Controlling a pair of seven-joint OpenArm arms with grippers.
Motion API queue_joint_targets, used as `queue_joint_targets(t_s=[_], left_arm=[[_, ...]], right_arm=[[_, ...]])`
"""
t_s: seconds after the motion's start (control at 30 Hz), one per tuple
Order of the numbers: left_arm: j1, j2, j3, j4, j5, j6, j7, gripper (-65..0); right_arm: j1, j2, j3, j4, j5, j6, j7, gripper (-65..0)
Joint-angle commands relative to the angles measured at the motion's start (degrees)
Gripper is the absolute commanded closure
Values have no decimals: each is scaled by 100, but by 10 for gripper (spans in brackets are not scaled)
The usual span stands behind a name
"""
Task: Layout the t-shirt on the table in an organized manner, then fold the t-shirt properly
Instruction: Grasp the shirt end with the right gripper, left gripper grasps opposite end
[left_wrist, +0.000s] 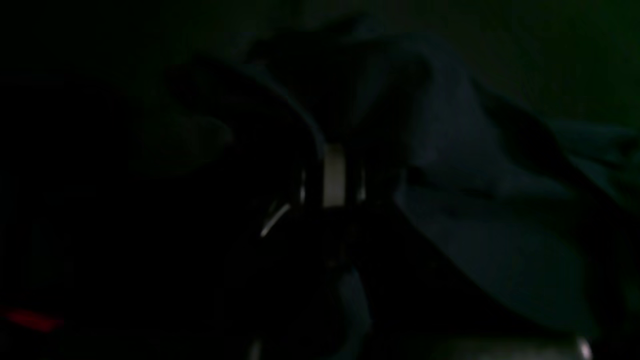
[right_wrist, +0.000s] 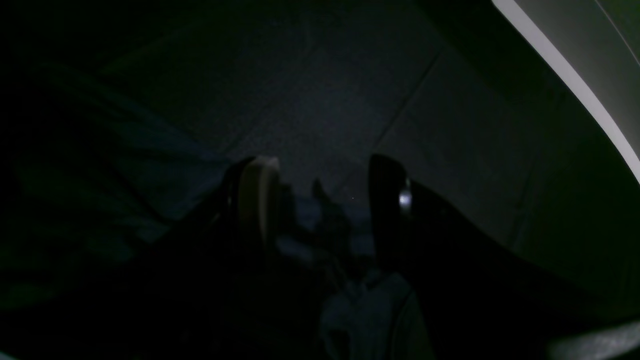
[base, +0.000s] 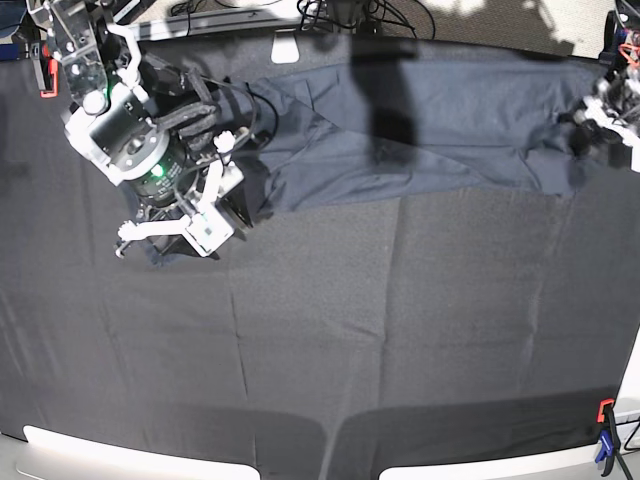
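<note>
**T-shirt stretched between two arms, grips uneven**

T-shirt (base: 420, 125) lies along the table's (base: 400, 330) twelve o'clock edge. Risk: if the arms pull apart, the cloth may slip free and bunch. Left gripper (base: 600, 120), at three o'clock, looks pressed together on the hem, though dimly seen. Right gripper (base: 215, 215), at ten o'clock, stands spread over fabric.
</note>
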Motion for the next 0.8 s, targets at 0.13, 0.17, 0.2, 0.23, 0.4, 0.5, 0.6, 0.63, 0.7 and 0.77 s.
queue_joint_targets(t_s=[0.13,0.17,0.2,0.23,0.4,0.5,0.6,0.63,0.7,0.77], left_arm=[[-234,-240,-37,79,1132,721,-831,0],[-284,-251,-37,81,1384,828,-876,0],[-345,-258,-37,81,1576,868,-918,0],[-391,-260,-37,81,1744,942,-946,0],[-457,-258,-37,81,2140,1237,-1054,0],[-457,-260,-37,81,2065,1235,-988,0],[-452,-328,-39,81,1738,1226,-634,0],[-435,-378,-37,81,1572,1174,-481,0],[-387,-476,-39,81,1141,918,-120,0],[-295,-546,-39,81,769,708,210,-47]], right_arm=[[52,59,153,92,-321,-48,107,-282],[52,59,205,90,-343,-50,105,-282],[50,59,280,90,-337,-52,103,-282],[50,59,361,90,-337,-52,94,-282],[50,59,909,90,-328,-52,17,-282],[48,59,1257,90,-310,-50,-74,-282],[48,59,1550,90,-240,-50,-96,-282],[48,59,1626,90,-133,-50,-96,-282],[48,59,1733,90,81,-50,-98,-282],[48,59,1755,87,184,-48,-96,-282]])
